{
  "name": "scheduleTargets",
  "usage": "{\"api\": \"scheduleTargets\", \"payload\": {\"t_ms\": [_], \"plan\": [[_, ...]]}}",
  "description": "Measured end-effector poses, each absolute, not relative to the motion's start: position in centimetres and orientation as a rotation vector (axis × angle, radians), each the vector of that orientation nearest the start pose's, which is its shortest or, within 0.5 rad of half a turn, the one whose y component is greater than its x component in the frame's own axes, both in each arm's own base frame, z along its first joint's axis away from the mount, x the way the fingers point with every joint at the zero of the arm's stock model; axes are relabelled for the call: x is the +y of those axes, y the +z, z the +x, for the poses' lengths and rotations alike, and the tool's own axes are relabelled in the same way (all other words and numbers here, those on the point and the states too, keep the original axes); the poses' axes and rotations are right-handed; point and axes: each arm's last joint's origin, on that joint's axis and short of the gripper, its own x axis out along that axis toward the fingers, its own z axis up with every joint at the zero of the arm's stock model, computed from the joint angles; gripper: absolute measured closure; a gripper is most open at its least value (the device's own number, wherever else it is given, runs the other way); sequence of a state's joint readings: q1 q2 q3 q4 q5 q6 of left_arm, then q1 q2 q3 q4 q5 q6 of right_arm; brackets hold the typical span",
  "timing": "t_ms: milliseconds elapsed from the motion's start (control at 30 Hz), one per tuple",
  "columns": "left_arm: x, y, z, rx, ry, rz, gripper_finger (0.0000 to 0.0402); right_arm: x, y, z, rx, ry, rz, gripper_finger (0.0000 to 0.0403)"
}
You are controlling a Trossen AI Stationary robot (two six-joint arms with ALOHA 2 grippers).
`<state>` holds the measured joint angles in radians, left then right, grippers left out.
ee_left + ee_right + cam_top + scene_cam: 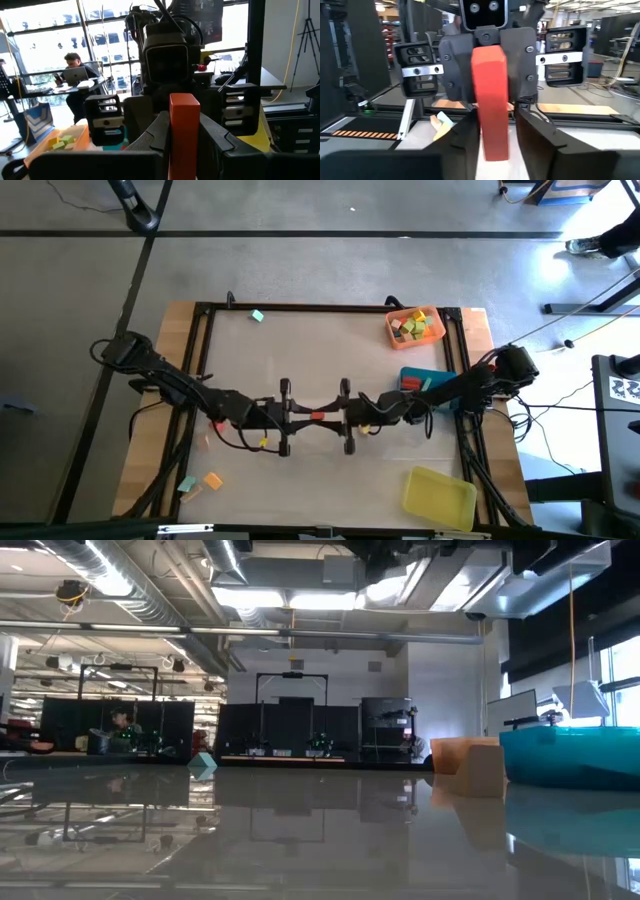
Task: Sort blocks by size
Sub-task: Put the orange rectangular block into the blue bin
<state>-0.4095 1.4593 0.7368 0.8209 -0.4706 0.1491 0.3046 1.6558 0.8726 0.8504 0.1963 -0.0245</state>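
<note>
Pale tabletop fills the black frame under my two arms, with grey floor around it. Farthest left, near the front edge, a teal block and an orange block lie just beside each other. A second teal block sits alone by the far rail, left of centre.

My left gripper reaches in from the left to the middle of the table, its fingers clamped on the sides of an upright red bar. The bar is held off the surface with its long axis upright, one long side facing each wrist. From my left wrist I see the bar side-on between my two dark fingers, standing upright.

My right gripper comes in from the right and meets the bar's other side. In its own wrist view the bar stands between the fingers, which sit close on either side; I cannot tell whether they press it.

Right of centre at the far rail, an orange tray holds a heap of yellow, green and red blocks. A blue tray lies under my right arm, and a yellow tray sits at the near right.
</note>
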Motion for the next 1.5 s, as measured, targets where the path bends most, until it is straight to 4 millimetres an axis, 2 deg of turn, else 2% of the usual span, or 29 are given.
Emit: {"api": "scheduleTargets", "payload": {"t_ms": [200,467,633,767,900,1067,1167,1300,1500], "plan": [[-11.0,25.9,28.7,-0.087,0.068,0.111,0.0345,10.1,24.2,34.0,-0.064,0.114,-0.031,0.0348],[-11.1,25.8,28.7,-0.082,0.064,0.142,0.0288,10.2,23.8,34.0,-0.020,0.129,-0.087,0.0348],[-11.0,26.4,27.7,-0.013,0.055,0.172,0.0240,10.4,24.6,32.9,0.047,0.024,-0.177,0.0340],[-11.1,27.2,25.0,0.127,0.034,0.182,0.0222,11.0,26.0,30.3,0.175,-0.099,-0.242,0.0345],[-10.6,27.4,21.8,0.298,0.057,0.128,0.0220,11.1,27.7,26.3,0.295,-0.291,-0.279,0.0340],[-9.7,26.2,19.0,0.515,0.113,0.021,0.0219,9.3,28.4,21.0,0.430,-0.481,-0.157,0.0344],[-9.3,25.2,18.1,0.634,0.157,0.009,0.0219,7.8,27.7,18.5,0.526,-0.582,-0.037,0.0344],[-8.9,24.3,17.5,0.726,0.201,0.019,0.0219,6.0,26.4,16.3,0.696,-0.733,0.128,0.0342],[-8.9,24.3,17.5,0.734,0.207,0.018,0.0219,4.9,23.6,14.9,0.911,-0.877,0.340,0.0342]]}}
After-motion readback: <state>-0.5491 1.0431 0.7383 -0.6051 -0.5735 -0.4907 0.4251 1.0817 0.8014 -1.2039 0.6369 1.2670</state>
